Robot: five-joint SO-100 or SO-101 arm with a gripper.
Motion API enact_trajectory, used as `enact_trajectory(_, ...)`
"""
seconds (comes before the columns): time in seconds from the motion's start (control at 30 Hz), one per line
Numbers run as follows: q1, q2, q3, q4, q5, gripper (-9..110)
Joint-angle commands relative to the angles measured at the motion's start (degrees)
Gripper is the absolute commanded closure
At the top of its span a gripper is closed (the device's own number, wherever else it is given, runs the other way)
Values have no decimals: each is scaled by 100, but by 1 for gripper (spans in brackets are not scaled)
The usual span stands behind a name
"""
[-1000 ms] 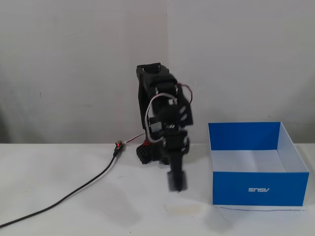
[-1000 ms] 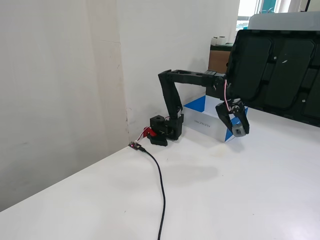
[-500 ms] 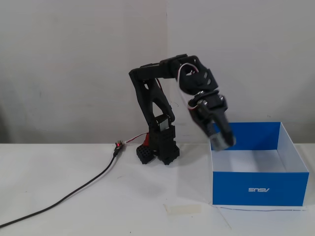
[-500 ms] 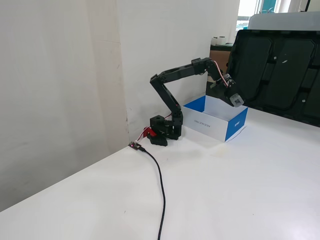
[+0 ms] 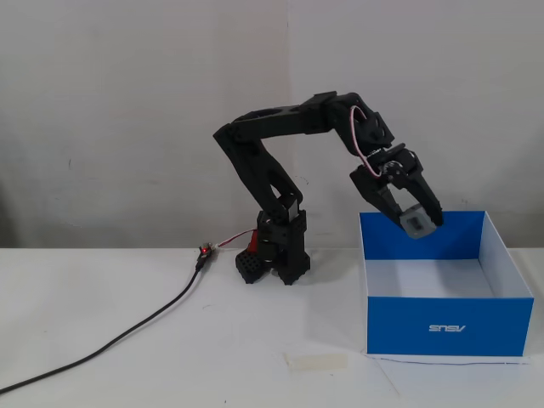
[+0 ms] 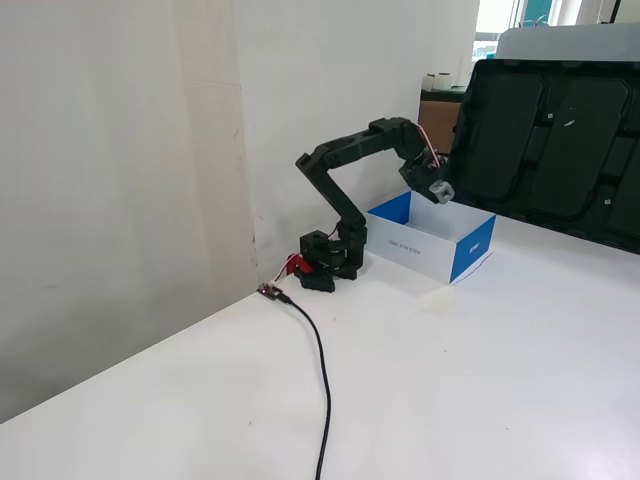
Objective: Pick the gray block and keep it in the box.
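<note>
So the claw [image 5: 418,223] is clamped on the gray block [image 5: 416,223], holding it up in the air over the box [image 5: 446,325], roughly above the back part of the open top in a fixed view. In a fixed view from the side the gripper [image 6: 438,190] and block [image 6: 439,189] sit above the far side of the box [image 6: 470,255], clear of the rim.

Compared to half a second ago the claw has swung further across the box and a bit higher; a second ago it was down low over the table in front of the base, so the whole arm has turned and reached out since then. The box and cable haven't budged.

The block is a small matte gray cube with softened corners; any mark on it is too small to make out. The arm [image 5: 280,127] is black plastic, chunky printed-looking links, with a thin pale wire [image 5: 360,136] looping near the wrist. The box is cardboard, glossy blue outside with a white logo [image 5: 448,328], white inside. A black cable [image 5: 110,340] snakes over the smooth white table [image 5: 170,374], and a pale strip of tape [image 5: 317,361] lies in front of the box.
</note>
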Motion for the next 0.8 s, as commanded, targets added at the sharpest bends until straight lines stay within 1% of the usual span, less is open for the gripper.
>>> enact_trajectory(0.0, -334, 141, -62, -229, -202, 100)
enact_trajectory(0.23, -422, -132, -114, -264, -413, 99)
enact_trajectory(0.3, -413, -202, -141, -220, -624, 98)
enact_trajectory(0.37, -413, -229, -141, -149, -870, 95)
enact_trajectory(0.43, -422, -246, -141, -97, -1107, 86)
enact_trajectory(0.53, -439, -308, -193, 44, -1169, 81)
enact_trajectory(0.7, -422, -334, -185, 105, -1204, 82)
enact_trajectory(0.77, -404, -334, -185, 167, -1283, 88)
